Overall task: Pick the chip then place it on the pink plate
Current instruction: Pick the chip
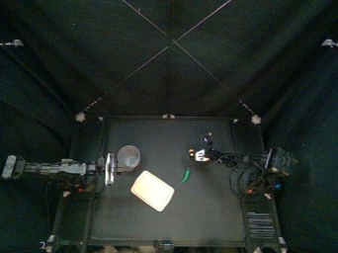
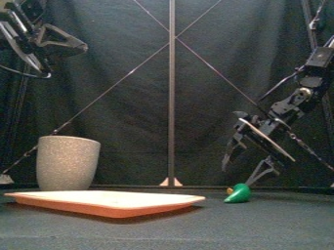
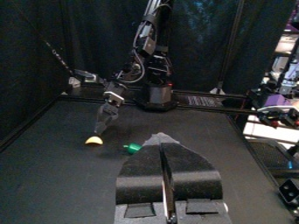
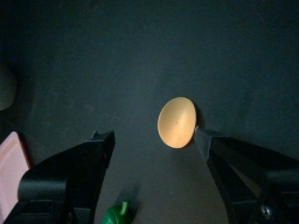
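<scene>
On the table [image 1: 211, 212] the pink plate [image 1: 153, 190] lies left of the middle, toward the front edge. The left gripper [image 3: 163, 140] rests by the left edge, jaws pressed together. The right gripper [image 4: 155, 138] hangs nearer the back right, jaws spread wide. The chip [image 4: 176, 121] lies flat just under it, in line with the gap, its long way running along the jaws. The right arm is nearer. No writing shows.

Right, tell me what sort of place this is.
Probably a robot lab's test booth: black curtains enclose a small black table, a left arm and a right arm flank it, and a pink tray and grey cup sit on it.
</scene>
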`<action>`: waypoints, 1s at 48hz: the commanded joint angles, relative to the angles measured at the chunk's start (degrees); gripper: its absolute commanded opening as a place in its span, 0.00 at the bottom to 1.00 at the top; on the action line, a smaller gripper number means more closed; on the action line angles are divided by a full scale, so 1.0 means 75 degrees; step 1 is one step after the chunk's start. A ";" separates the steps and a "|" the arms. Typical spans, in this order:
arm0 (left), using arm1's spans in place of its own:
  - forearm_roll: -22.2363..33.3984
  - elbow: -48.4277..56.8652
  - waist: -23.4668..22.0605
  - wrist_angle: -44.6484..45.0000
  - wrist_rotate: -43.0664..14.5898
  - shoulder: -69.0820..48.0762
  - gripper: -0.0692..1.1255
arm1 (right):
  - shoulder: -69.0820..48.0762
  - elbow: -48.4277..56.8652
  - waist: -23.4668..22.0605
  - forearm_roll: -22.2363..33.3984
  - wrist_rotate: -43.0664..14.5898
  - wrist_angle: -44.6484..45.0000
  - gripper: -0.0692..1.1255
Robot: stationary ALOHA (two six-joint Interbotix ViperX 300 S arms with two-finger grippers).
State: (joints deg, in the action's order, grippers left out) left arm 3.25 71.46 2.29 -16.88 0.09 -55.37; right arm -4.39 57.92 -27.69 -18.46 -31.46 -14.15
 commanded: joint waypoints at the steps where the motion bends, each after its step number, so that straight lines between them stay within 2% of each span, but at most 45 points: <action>1: 0.0023 -0.0117 0.0012 -0.0070 0.0012 0.0023 0.07 | 0.0023 -0.0234 -0.0129 0.0105 -0.0012 0.0117 0.94; 18: 0.0023 -0.0105 -0.0047 -0.0070 0.0012 0.0012 0.07 | 0.0574 -0.0480 -0.0211 0.0105 -0.0012 0.0305 0.94; 31: 0.0012 -0.0117 -0.0047 -0.0070 -0.0012 -0.0012 0.07 | 0.0891 -0.0809 -0.0012 0.0059 -0.0023 0.0328 0.93; 48: 0.0012 -0.0070 -0.0012 -0.0070 -0.0012 -0.0012 0.07 | 0.0902 -0.0820 0.0164 -0.0012 -0.0023 0.1031 0.81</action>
State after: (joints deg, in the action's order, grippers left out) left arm 3.25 71.54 2.11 -16.88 0.00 -55.55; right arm 3.25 52.03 -27.33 -18.54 -31.46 -7.82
